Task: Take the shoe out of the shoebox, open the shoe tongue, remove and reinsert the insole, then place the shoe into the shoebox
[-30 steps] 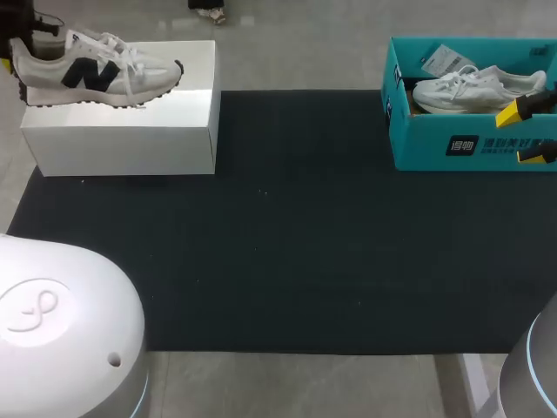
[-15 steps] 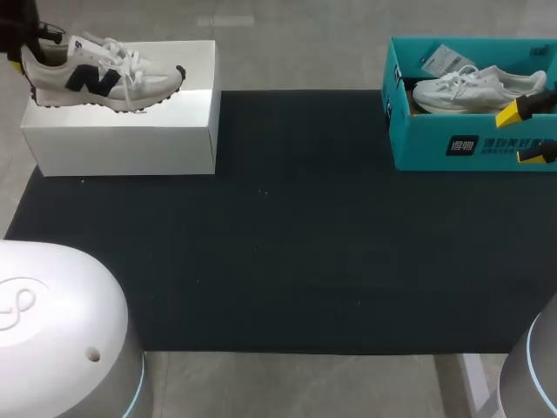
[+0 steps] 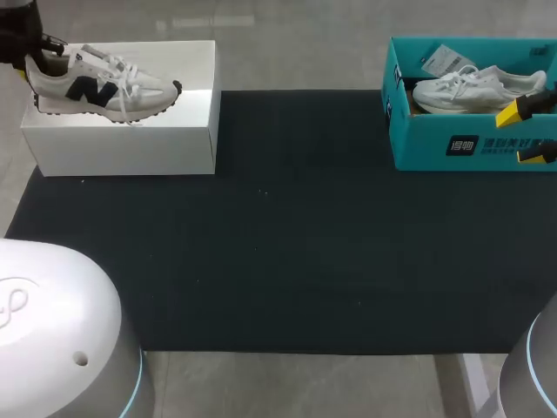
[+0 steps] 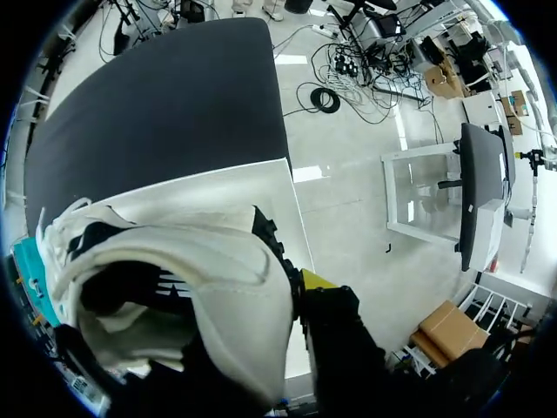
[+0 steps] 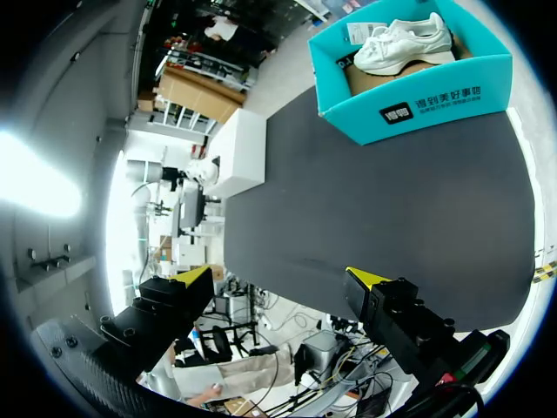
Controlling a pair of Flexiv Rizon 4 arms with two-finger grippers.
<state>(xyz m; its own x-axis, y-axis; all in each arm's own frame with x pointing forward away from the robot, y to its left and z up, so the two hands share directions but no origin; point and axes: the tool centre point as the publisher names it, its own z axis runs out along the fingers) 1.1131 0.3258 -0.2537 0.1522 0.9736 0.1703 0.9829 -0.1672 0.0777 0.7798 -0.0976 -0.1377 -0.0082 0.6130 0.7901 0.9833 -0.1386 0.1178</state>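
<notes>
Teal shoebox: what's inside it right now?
One white sneaker lying on brown paper, with a paper tag behind it. The teal shoebox floor beneath them and the part behind my right end effector are covered.

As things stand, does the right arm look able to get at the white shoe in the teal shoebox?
Probably yes. The teal shoebox has no lid, the white shoe lies uncovered inside, and the right gripper, jaws open and empty, points toward the box with nothing in between.
</notes>
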